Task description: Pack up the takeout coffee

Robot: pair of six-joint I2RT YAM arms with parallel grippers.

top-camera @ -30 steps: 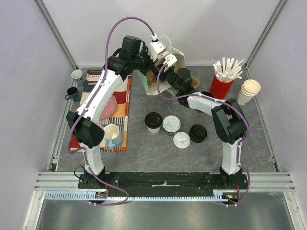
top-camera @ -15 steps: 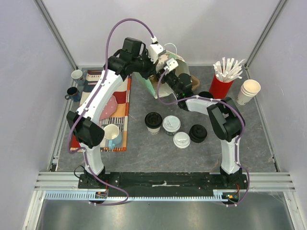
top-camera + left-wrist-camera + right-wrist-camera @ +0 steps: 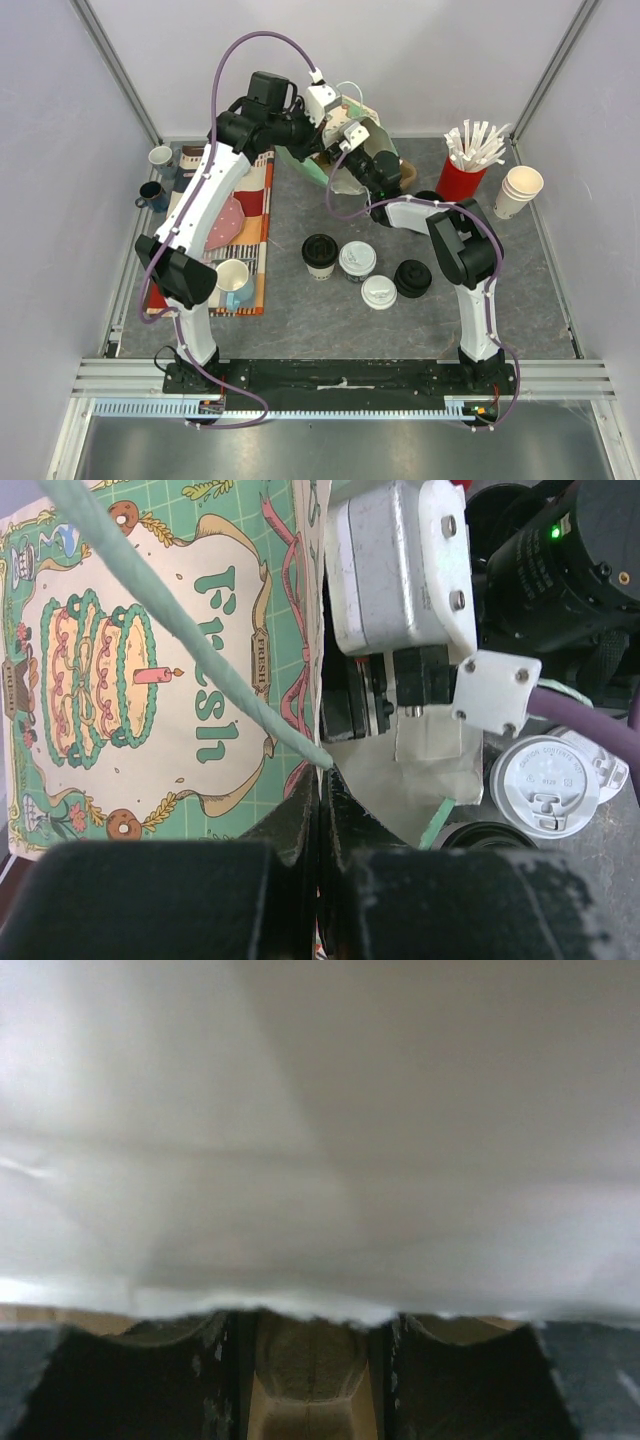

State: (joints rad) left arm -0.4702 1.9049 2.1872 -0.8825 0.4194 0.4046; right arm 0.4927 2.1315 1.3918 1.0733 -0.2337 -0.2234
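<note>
Both arms are at the paper bag [image 3: 150, 680]. The left gripper [image 3: 320, 780] has its jaws clamped on the rim, while the right gripper [image 3: 312, 1330] holds a brown cardboard carrier inside.

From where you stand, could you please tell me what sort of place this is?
Likely a mock café takeout counter staged for robot testing: white-lidded paper cups, a red cup of wrapped straws, and a printed bakery bag reading Fresh.

Left to right stand black-lidded cup [image 3: 319, 250], takeout coffee [image 3: 357, 259], loose lid [image 3: 412, 277]; loose white lid [image 3: 379, 291] before, paper bag [image 3: 150, 680] behind.
</note>
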